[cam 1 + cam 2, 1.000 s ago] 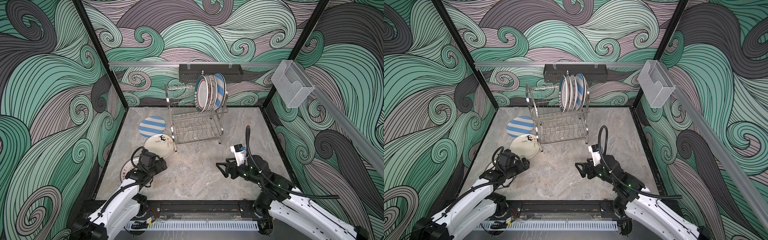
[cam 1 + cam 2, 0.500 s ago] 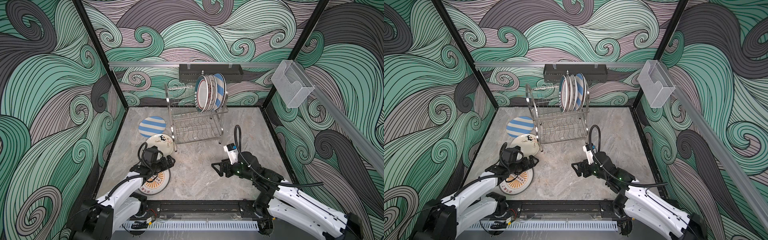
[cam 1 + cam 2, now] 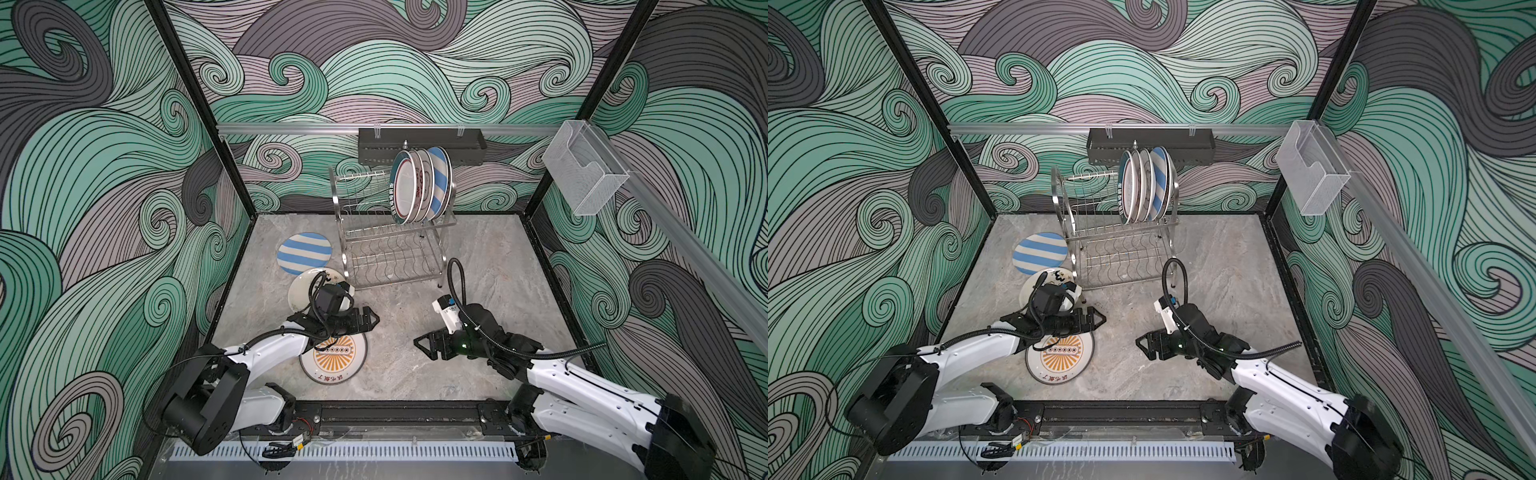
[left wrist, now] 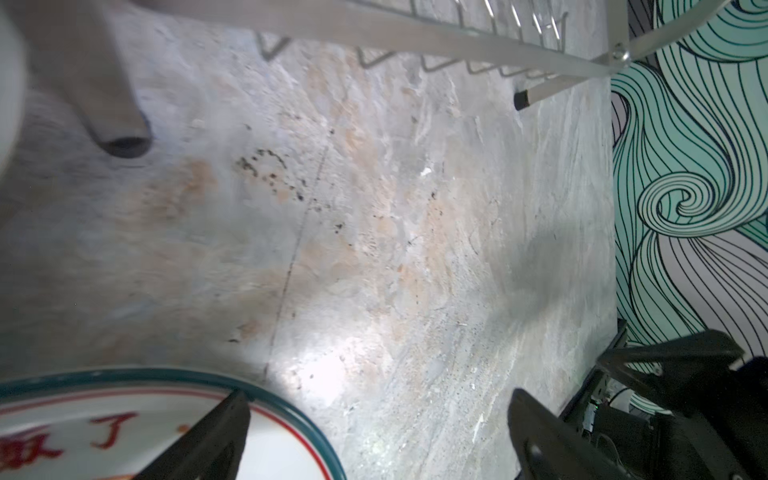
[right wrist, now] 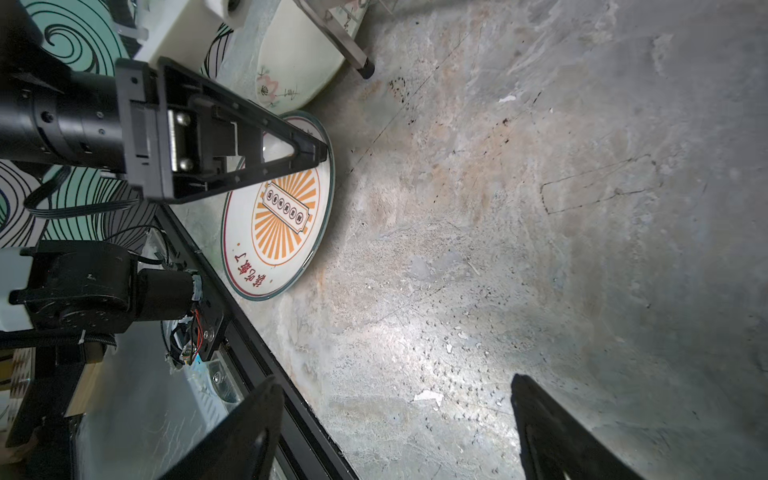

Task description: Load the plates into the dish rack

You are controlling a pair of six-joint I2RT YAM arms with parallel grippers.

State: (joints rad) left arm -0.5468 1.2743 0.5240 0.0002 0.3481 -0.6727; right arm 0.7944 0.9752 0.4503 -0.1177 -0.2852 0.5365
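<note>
Perhaps four plates [image 3: 422, 185] in upper rack [image 3: 392, 229]

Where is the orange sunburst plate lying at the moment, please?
In both top views the orange sunburst plate lies on the table at front left, partly under the left gripper, just in front of the cream plate.

Both arms stretch low, tips facing each other; left claw [image 3: 371, 320] and right claw [image 3: 422, 347] spread wide
</note>
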